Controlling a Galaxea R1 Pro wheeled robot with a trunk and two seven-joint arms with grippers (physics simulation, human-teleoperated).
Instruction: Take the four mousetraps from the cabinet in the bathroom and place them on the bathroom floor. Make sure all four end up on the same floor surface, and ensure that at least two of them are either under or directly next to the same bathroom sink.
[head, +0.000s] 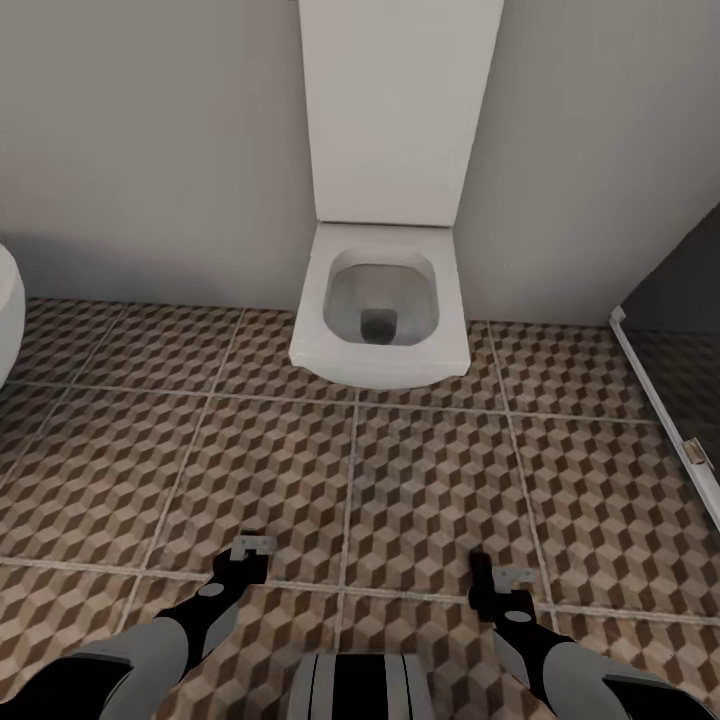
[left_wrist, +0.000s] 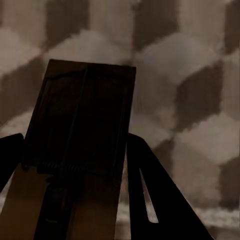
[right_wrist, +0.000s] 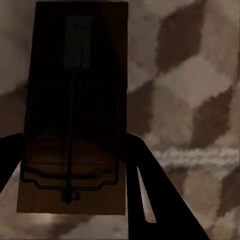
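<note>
Two mousetraps are up off the floor, one in each gripper. The left gripper (head: 250, 548) pinches one mousetrap (left_wrist: 80, 150) between its fingers; the right gripper (head: 505, 578) clamps the other mousetrap (right_wrist: 75, 110) the same way. Both hang low over the bathroom floor (head: 430, 480), side by side and well apart. Ahead stands one white toilet (head: 385, 300) against the wall, with a dark shower door (head: 680, 350) at the right.

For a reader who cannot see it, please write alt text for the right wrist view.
A brown wooden mousetrap with a dark wire frame is held between the two dark jaws of the right gripper. Behind it lies the bathroom floor, tiled in brown, beige and white cubes with a pale grout line.
</note>
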